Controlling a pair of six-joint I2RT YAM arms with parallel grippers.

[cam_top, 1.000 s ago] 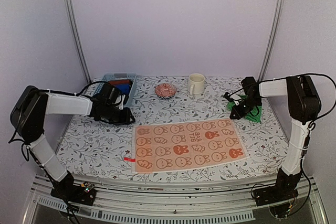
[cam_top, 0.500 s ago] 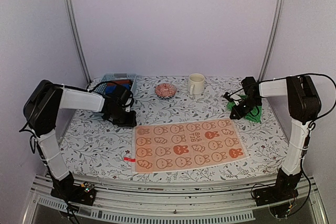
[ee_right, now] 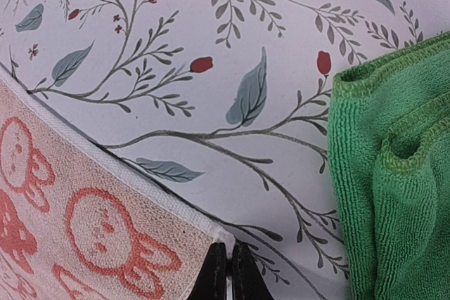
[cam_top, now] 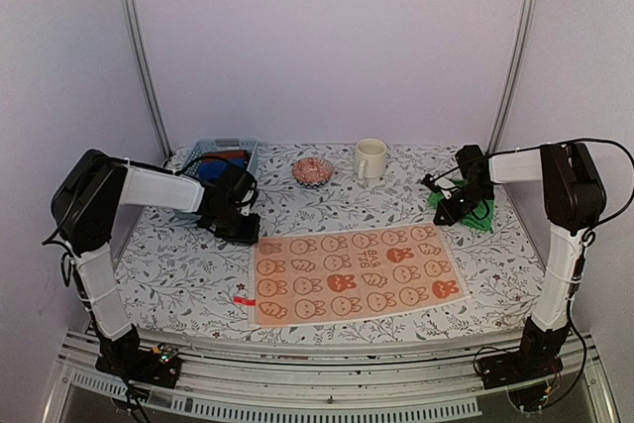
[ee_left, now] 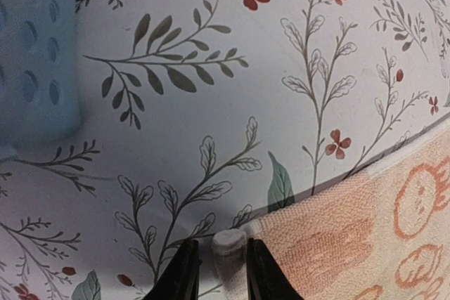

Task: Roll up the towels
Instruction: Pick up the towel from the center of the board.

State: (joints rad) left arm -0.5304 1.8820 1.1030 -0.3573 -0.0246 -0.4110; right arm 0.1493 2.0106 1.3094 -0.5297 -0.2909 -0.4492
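one towel (ee_left: 337,237) corner at left hand (ee_left: 221,261)

A robotics lab cell: plain pale walls (cam_top: 327,47) and metal corner posts (cam_top: 142,56) enclose a table (cam_top: 168,274) in a floral cover. Two robot arms (cam_top: 94,284) are bolted to an aluminium rail (cam_top: 327,383) at its near edge. A mug (cam_top: 369,158) and bowl (cam_top: 313,171) stand at its far edge.

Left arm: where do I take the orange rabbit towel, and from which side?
Best pinch its far left corner, coming down from the far side. The orange rabbit towel lies flat, so only the pale hemmed corner offers a lip. The left gripper straddles it, jaws apart; the right gripper is shut on the far right corner.
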